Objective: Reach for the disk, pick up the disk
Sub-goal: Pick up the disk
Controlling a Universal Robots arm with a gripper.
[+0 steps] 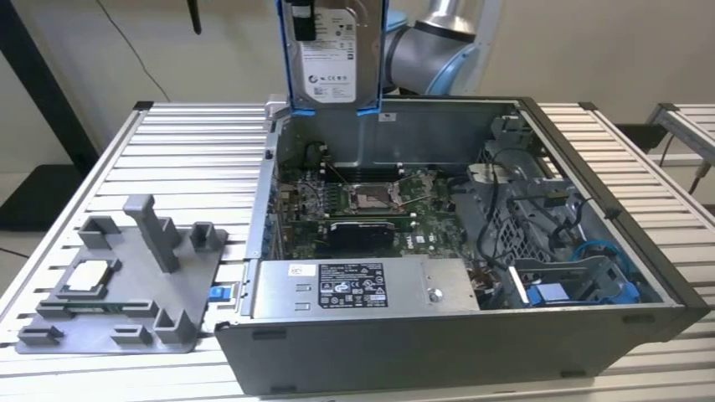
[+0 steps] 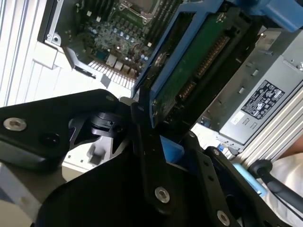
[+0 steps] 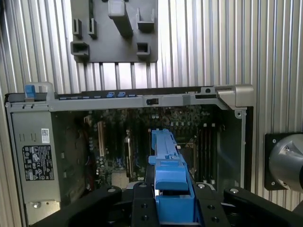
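While the disk (image 1: 331, 52) hangs high, a slatted table (image 1: 184, 155) bears the case (image 1: 447, 345).

The disk (image 1: 331, 46) shows matt grey metal, a paper label (image 1: 331, 79) and glossy blue plastic rails (image 1: 377, 59); the counter (image 1: 184, 155) is ribbed metal.

The arm (image 1: 430, 50) stood at the far side of the scene, its grey joint high. The gripper (image 3: 173, 205) pointed down, its black fingers (image 2: 154, 175) clamped on the disk (image 1: 331, 59), holding it upright.
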